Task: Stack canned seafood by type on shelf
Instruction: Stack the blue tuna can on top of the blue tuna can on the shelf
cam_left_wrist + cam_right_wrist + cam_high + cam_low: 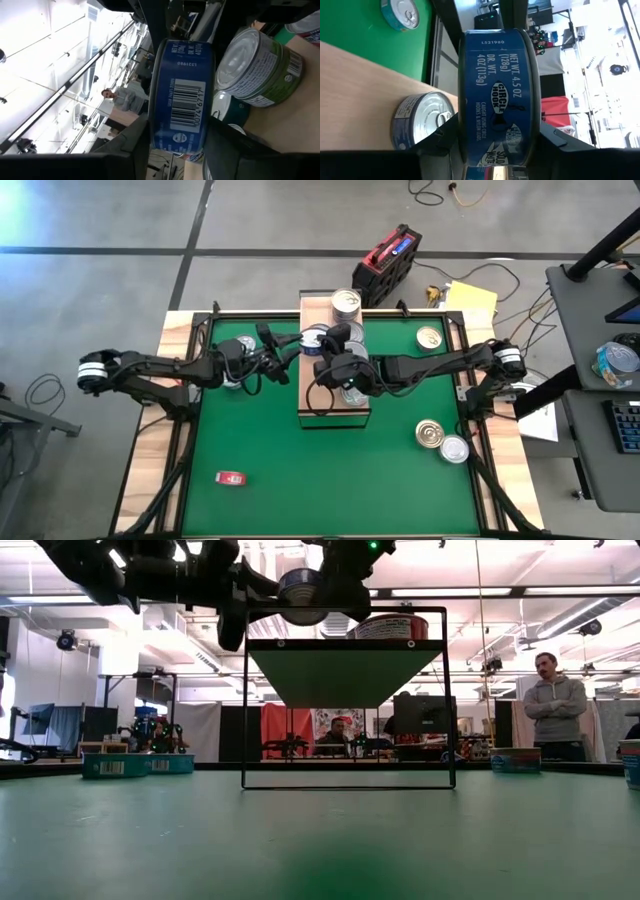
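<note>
Left wrist view: left tool and right tool both pinch one blue can upright above the shelf, beside a green-labelled can; other cans dot the tabletop.

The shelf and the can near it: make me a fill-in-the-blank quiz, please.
The left gripper and the right gripper both grip one ___-labelled can. They hold it above the light-wood ___. The small flat object on the green mat is ___.
Missing: blue; shelf; red.
</note>
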Robot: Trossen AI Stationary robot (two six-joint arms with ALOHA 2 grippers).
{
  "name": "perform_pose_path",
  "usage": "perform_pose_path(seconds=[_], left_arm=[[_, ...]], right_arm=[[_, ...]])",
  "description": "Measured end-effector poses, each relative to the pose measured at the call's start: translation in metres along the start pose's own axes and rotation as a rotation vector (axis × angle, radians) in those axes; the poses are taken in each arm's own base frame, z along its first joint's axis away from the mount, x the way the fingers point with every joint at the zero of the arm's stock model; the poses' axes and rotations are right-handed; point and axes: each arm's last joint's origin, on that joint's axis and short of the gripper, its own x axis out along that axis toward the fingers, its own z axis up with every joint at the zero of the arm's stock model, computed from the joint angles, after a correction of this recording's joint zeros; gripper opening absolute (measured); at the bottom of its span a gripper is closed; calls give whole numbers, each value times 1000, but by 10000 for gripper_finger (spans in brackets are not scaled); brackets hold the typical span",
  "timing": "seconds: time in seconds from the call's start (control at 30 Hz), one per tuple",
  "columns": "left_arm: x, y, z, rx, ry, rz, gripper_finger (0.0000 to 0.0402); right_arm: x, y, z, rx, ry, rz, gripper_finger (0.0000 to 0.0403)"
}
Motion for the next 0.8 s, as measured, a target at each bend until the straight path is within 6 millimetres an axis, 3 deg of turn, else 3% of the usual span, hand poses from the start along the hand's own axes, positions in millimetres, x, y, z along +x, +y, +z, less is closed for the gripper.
perform_pose_path(seconds=[0.6, 0.8], left_arm=[[0, -1, -3, -28, 73, 13, 129], [0, -1, -4, -26, 85, 11, 129]], right_arm=[[0, 0, 1, 68, -34, 27, 222], [-7, -13, 5, 103, -73, 62, 230]])
